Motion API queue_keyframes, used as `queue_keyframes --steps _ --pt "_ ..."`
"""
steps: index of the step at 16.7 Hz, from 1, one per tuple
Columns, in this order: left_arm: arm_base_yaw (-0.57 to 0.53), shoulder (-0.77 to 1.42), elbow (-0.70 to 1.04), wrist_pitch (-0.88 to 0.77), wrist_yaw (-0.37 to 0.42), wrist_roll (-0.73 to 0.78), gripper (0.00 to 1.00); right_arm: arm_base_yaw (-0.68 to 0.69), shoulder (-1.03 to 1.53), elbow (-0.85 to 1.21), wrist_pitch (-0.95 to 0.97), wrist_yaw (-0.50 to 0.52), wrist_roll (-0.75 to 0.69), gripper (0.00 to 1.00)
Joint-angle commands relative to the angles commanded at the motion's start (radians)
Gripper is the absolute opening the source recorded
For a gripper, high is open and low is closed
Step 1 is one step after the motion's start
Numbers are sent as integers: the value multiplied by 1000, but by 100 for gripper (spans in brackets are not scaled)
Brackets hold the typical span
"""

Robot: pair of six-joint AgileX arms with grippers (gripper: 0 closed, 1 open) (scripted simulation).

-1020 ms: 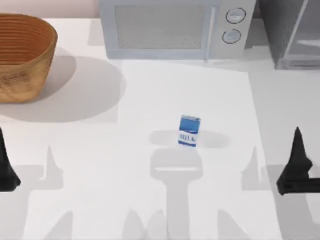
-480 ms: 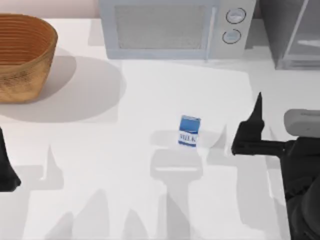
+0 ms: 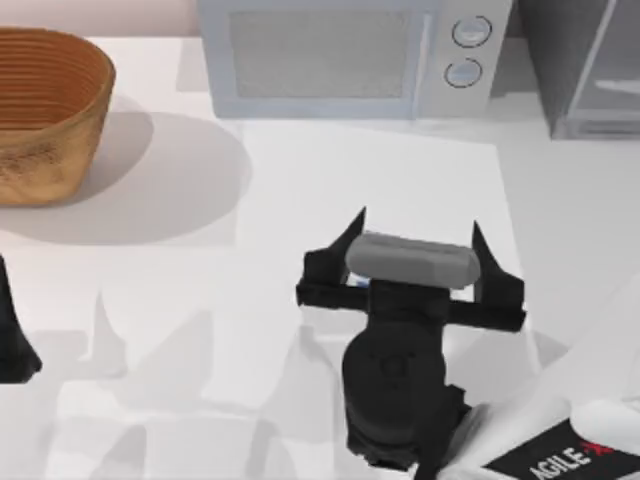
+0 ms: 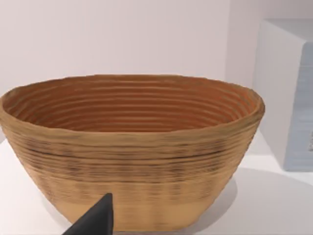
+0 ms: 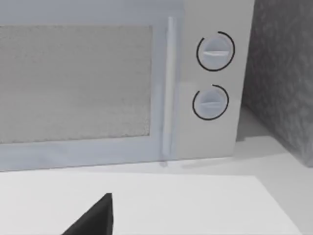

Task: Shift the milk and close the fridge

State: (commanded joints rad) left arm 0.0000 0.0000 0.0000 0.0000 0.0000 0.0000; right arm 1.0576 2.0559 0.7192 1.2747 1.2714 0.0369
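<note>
- Milk is almost all hidden under my right gripper. A tiny blue bit peeks out by the gripper's left finger. It is near the middle of the table, a little to the right.
- My right gripper is spread wide and holds nothing. Its 2 black fingers point toward the back of the table, 1 on each side of the spot where the milk stands. I cannot tell if they touch the carton.
- A grey block on the wrist sits between the fingers, and the white arm runs down to the front right corner.
- In the right wrist view, a dark fingertip pokes up at the bottom. Past it is the microwave with its 2 round knobs.
- The microwave stands at the back, in the middle.
- The fridge is in the back right corner, just beside the microwave. I cannot tell how far its door is open.
- My left gripper is parked at the left edge of the table. I cannot tell if it is spread or closed.
- A brown woven basket sits at the back left, well apart from the milk. It is in front of the left wrist camera too.
</note>
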Motion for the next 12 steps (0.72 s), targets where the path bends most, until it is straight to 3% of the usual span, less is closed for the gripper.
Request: queue_keyframes --steps 6,12 --pt "0 0 0 0 0 0 100 12 357 216 151 85 8 100" --pt "0 0 0 0 0 0 100 7 391 239 165 91 9 100"
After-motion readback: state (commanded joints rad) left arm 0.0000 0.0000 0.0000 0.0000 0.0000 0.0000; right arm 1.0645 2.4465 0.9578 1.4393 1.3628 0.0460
